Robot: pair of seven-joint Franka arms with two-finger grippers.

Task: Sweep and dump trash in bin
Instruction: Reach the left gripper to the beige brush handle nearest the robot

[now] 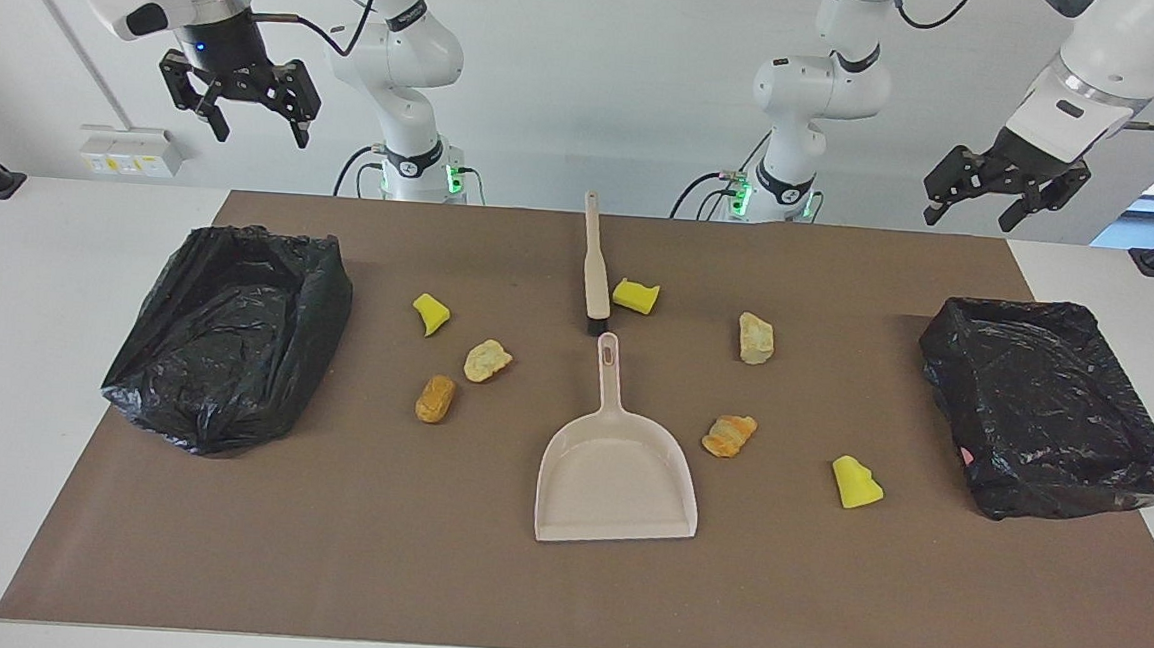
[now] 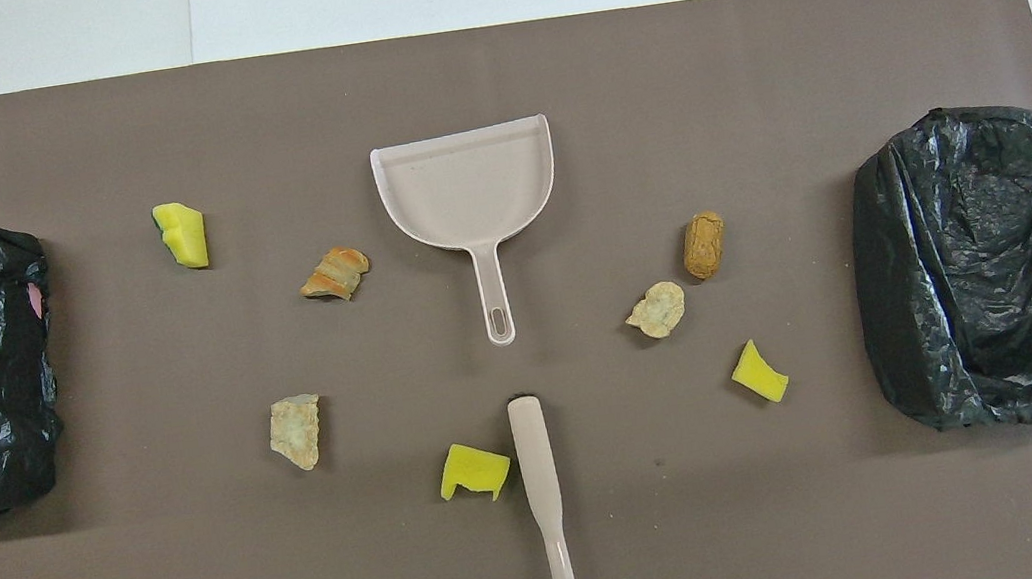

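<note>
Beige brush (image 1: pixel 595 265) and dustpan (image 1: pixel 617 462) lie mid-frame; we hold both wide-open, empty hands (image 1: pixel 238 103) (image 1: pixel 996 189) high above the table.

A lab: bare white walls, table-mounted robot arms (image 1: pixel 403 63).

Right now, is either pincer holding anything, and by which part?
Nothing is held. The left pincer and right pincer hang open and empty in the air; the brush and dustpan lie untouched on the mat.

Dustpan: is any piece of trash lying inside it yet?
No. In the facing view the dustpan is bare inside, and the nearest piece, an orange bread-like lump, lies beside it on the mat.
</note>
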